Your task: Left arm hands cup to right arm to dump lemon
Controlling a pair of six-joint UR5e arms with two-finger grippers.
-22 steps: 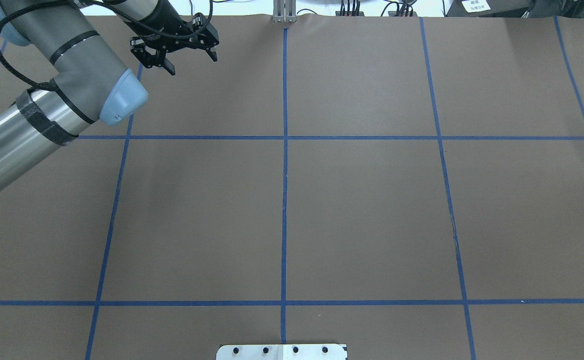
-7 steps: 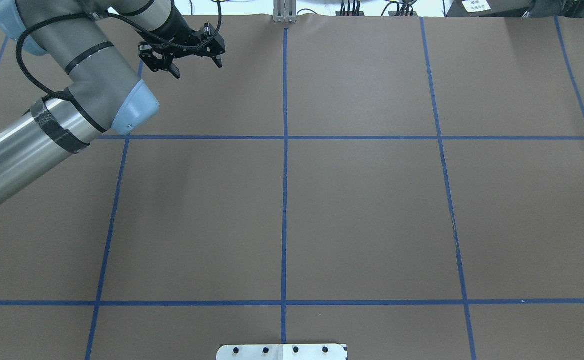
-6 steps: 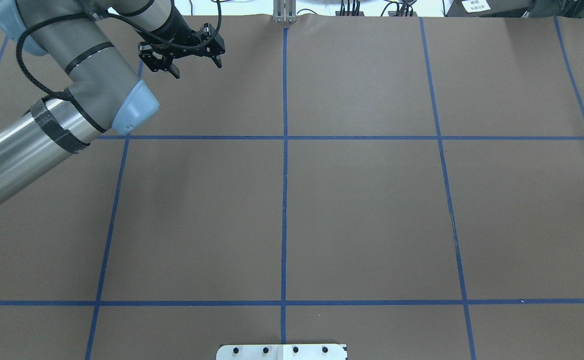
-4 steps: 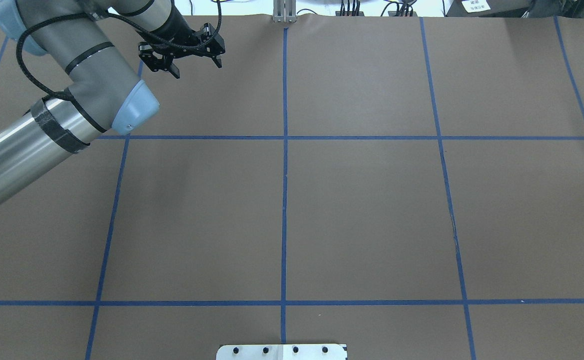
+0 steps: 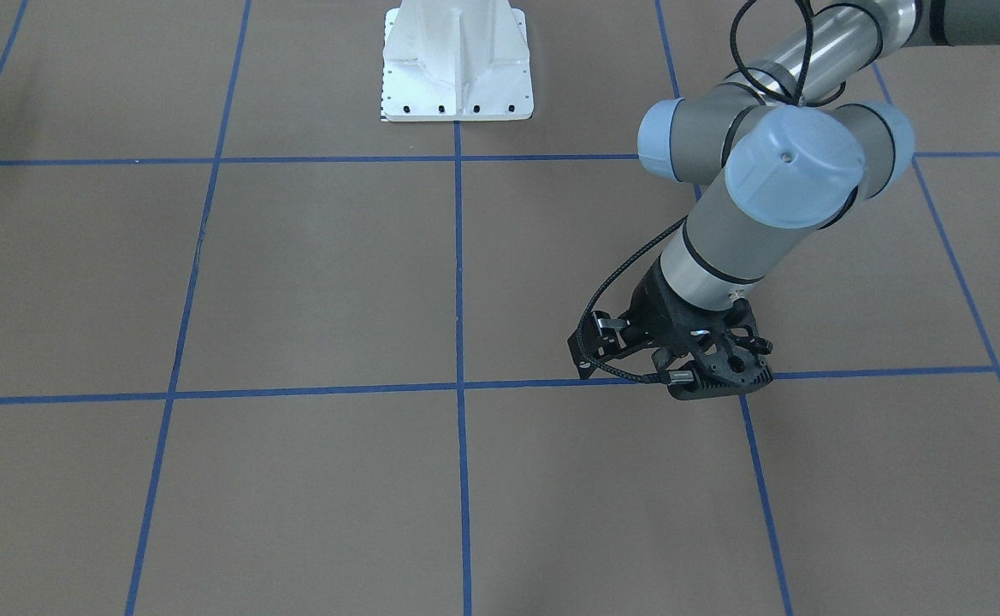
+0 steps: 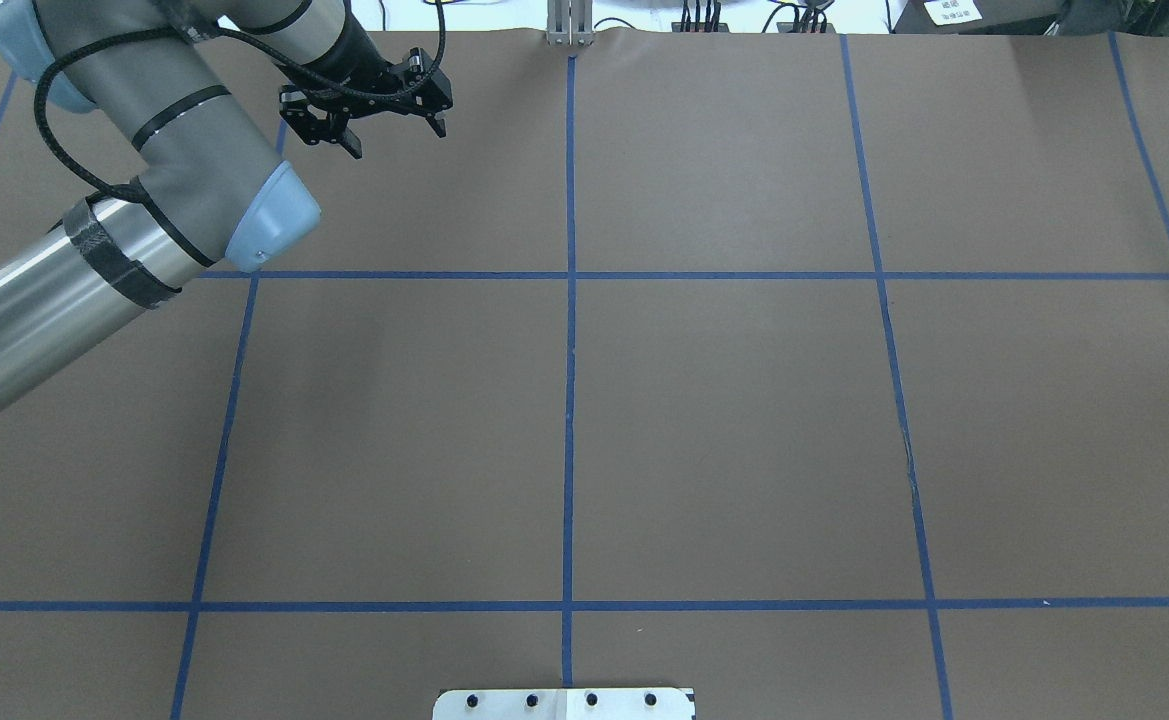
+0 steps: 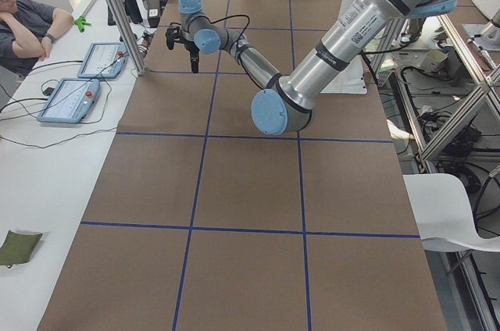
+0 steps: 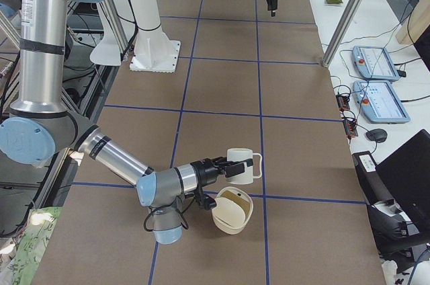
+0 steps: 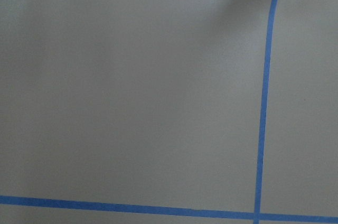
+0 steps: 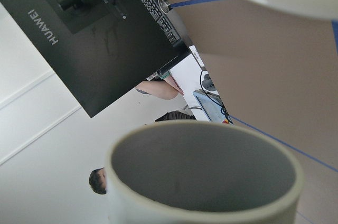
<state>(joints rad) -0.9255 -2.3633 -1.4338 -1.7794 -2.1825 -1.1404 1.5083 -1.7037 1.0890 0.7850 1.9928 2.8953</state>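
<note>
Lately the left claw (image 6: 397, 142) is found spread and empty, scarcely shifted over the bench (image 6: 744, 400), while the cup (image 8: 243, 166), no lemon seen inside, is carried at the right claw (image 8: 227, 165) (grip impossible to tell) near a bowl (image 8: 232, 216), so the handover is judged done.

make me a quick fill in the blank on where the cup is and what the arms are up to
1. The cup is at the tip of the near ___ arm in the exterior right view.
2. The left gripper is open and holds ___.
3. Seen from the right wrist camera, the cup's inside is ___ in colour.

Missing words: right; nothing; grey
</note>
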